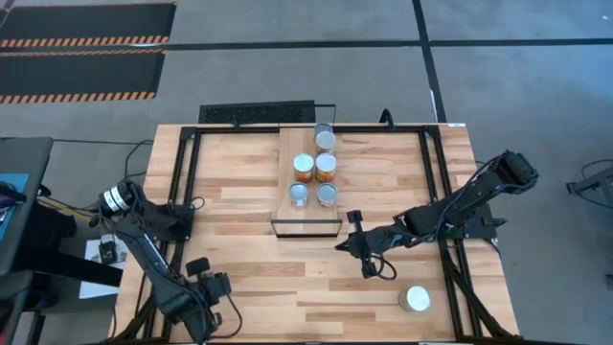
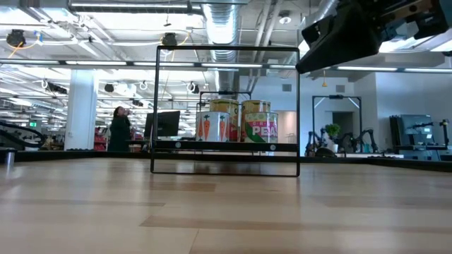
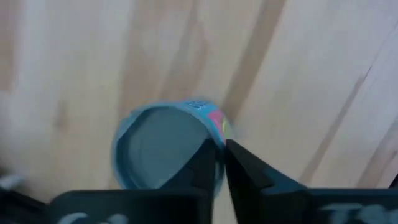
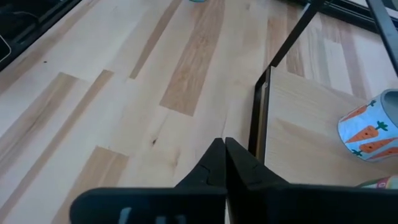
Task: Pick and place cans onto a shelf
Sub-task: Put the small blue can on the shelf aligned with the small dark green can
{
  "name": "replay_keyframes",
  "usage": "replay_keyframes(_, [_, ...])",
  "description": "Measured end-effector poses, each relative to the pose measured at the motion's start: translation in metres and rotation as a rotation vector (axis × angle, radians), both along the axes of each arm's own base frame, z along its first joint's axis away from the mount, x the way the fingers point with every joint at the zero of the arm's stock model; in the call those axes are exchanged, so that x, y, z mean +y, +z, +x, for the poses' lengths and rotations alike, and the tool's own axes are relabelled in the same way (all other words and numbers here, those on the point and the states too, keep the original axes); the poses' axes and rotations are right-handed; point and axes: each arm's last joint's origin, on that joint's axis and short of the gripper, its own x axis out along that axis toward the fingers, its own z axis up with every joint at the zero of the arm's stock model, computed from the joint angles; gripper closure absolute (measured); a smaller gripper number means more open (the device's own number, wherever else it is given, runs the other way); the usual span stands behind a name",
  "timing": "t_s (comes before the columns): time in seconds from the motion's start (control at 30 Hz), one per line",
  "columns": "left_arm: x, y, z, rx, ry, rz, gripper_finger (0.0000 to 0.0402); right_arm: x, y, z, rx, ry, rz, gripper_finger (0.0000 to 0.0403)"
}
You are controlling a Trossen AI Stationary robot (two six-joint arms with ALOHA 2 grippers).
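The table (image 1: 239, 206) carries the shelf (image 1: 308, 222) at its middle, six cans (image 1: 314, 168) standing on it. The right gripper (image 1: 347, 230), fingers closed and empty, hovers just beside the shelf's near corner. The left gripper (image 3: 221, 165), at the table's near left corner, has its fingers together, tips over a blue can (image 3: 165, 146) seen only by its wrist camera. A stray can (image 1: 415, 299) stands near right

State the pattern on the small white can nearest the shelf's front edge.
Orange carrots on a white label: the small white carrot-printed metal can, clearest in the right wrist view.
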Motion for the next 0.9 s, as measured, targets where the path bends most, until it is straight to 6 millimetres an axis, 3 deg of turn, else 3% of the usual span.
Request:
replay_keyframes(0.1, [0.018,0.02,0.004,-0.067,0.003,0.025,0.0394,0.0,-0.001,-0.001,0.01,-0.001,-0.005,0.0399])
replay_keyframes(0.2, [0.049,0.049,0.007,-0.147,0.009,0.086,0.0399,-0.001,-0.002,-0.001,0.026,-0.005,-0.009,0.0399])
replay_keyframes(0.37, [0.122,0.093,0.015,-0.24,0.012,0.187,0.04,-0.001,-0.004,-0.003,0.053,-0.006,-0.019,0.0397])
replay_keyframes(0.5, [0.185,0.112,0.029,-0.239,-0.042,0.264,0.0401,-0.004,-0.006,-0.004,0.075,-0.005,-0.021,0.04])
replay_keyframes(0.73, [0.295,0.122,0.046,-0.24,-0.103,0.343,0.0401,-0.022,-0.011,-0.002,0.146,-0.059,-0.049,0.0399])
replay_keyframes(0.9, [0.355,0.096,0.051,-0.272,-0.129,0.271,0.0401,-0.043,-0.012,0.004,0.161,-0.055,-0.033,0.0399])
